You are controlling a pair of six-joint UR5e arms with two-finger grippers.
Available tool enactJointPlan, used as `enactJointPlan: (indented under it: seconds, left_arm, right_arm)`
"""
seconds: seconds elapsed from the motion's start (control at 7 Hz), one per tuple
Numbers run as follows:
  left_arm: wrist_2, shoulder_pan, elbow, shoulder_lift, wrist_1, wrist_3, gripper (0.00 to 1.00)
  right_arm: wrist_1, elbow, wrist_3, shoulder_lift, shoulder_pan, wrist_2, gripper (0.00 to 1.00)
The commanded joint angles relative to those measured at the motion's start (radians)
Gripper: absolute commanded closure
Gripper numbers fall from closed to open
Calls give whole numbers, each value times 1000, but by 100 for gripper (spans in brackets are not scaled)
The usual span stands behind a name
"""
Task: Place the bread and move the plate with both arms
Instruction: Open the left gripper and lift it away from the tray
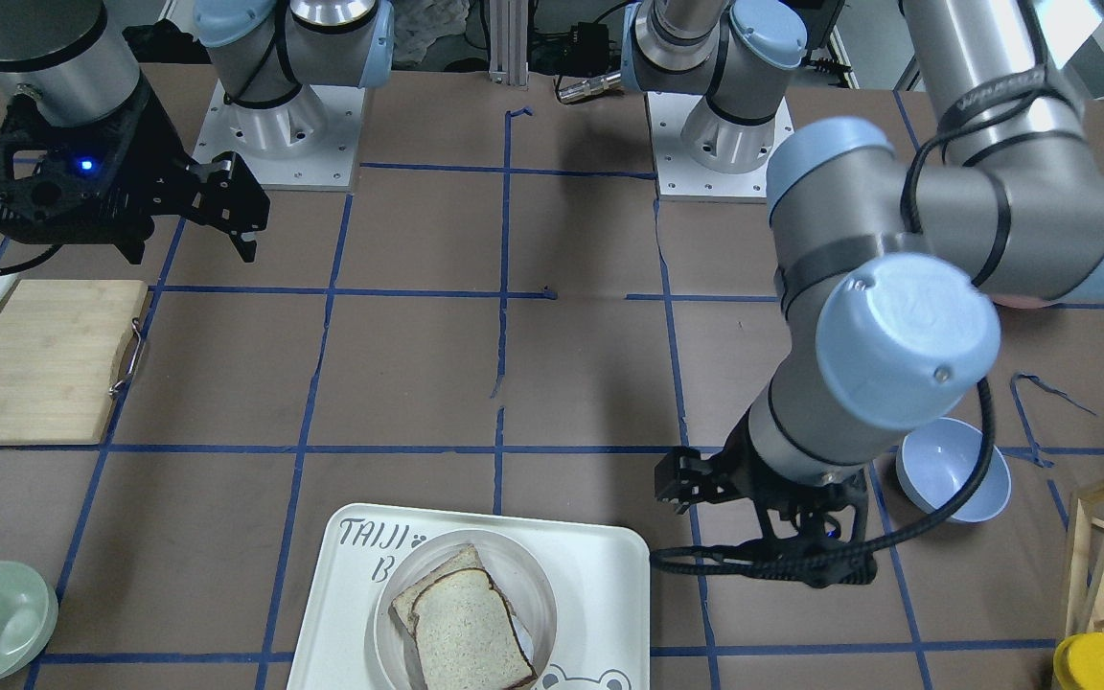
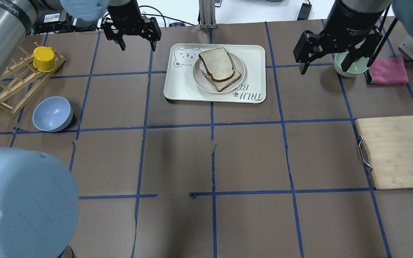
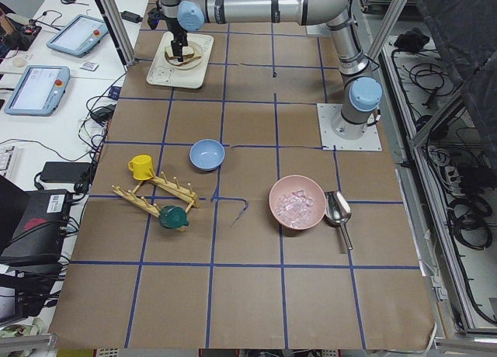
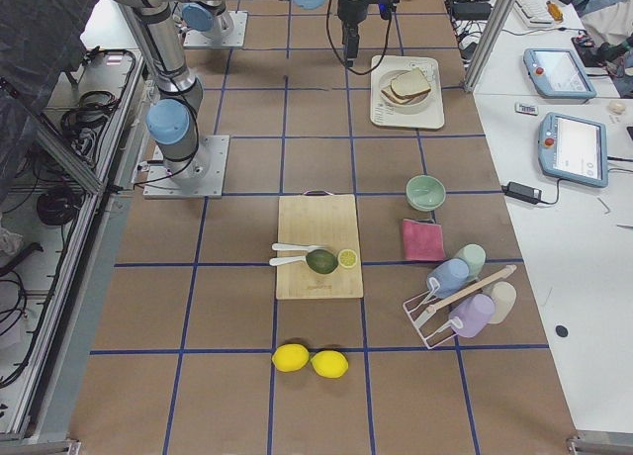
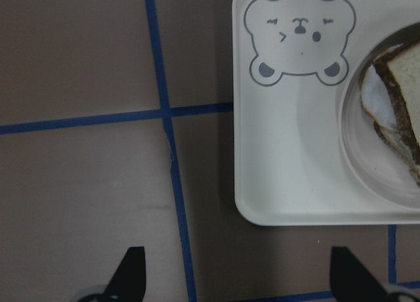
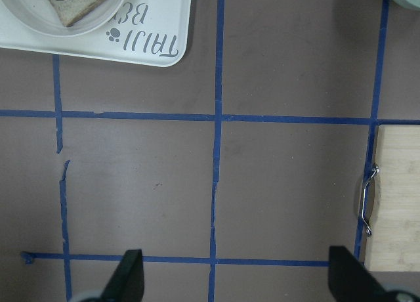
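Arms come first by bulk, two of them: the left arm (image 2: 2, 39) enters at the upper left of the overhead view, the right arm (image 2: 357, 14) at the upper right. One tray (image 2: 181, 86) lies between them at top centre, as a base for the one plate (image 2: 196, 77), which sits in its middle. Two slices are stacked on the plate: the bread (image 2: 216, 63) with the dark crust on top, a second slice (image 2: 229, 80) skewed beneath. So the placing looks done and the plate is not yet moved. Two grippers hang above the table either side of the tray, the left one moving. The left gripper (image 2: 137, 44) is spread and empty near the tray's left edge. The right gripper (image 6: 237, 279) is likewise spread, holding nothing, farther off.
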Motion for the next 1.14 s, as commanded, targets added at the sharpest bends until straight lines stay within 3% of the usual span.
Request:
enactJointPlan:
  seconds: [0.0, 0.43, 1.0]
  left_arm:
    - [-1, 56, -83, 142, -64, -7, 0]
    - [1, 96, -311, 331, -41, -11, 0]
    - [-2, 112, -387, 402, -38, -11, 0]
  right_arm:
    - [-2, -1, 1, 1, -3, -1, 0]
    - [-2, 0, 1, 0, -3, -1, 0]
    - [-2, 0, 0, -2, -6, -3, 0]
